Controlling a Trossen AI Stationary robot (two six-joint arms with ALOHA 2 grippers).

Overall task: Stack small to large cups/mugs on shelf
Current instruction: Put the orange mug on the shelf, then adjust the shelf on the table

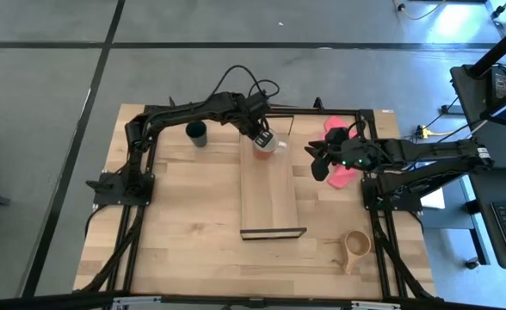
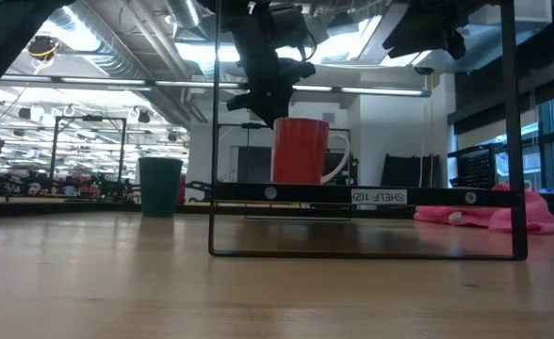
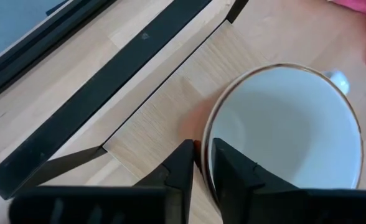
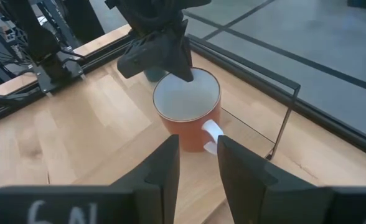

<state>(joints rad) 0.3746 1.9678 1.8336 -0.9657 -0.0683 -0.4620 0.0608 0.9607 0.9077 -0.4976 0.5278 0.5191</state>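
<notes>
The orange-brown mug (image 1: 262,145), white inside, stands upright on the far end of the light-wood shelf (image 1: 270,194). Its white handle (image 4: 212,136) points toward the table's right. My left gripper (image 3: 199,167) is over the mug and shut on its rim. My right gripper (image 4: 198,163) is open and empty, hovering to the right of the mug above the shelf's right edge. The dark green cup (image 1: 197,133) stands on the table left of the shelf. The tan wooden cup (image 1: 356,247) sits near the table's front right corner. My left gripper holds the mug's rim (image 3: 203,138) on the side away from the handle, with one finger (image 3: 229,174) inside the mug and the other (image 3: 182,167) outside. The fingers come from above, pointing down. The mug stands upright with its base on the shelf board (image 2: 301,151).
A pink cloth (image 1: 340,170) lies on the table right of the shelf, under my right arm. The shelf's black frame ends stand at its far end (image 4: 286,115) and near end (image 1: 274,232). The table's black rails run along its left, far and right sides.
</notes>
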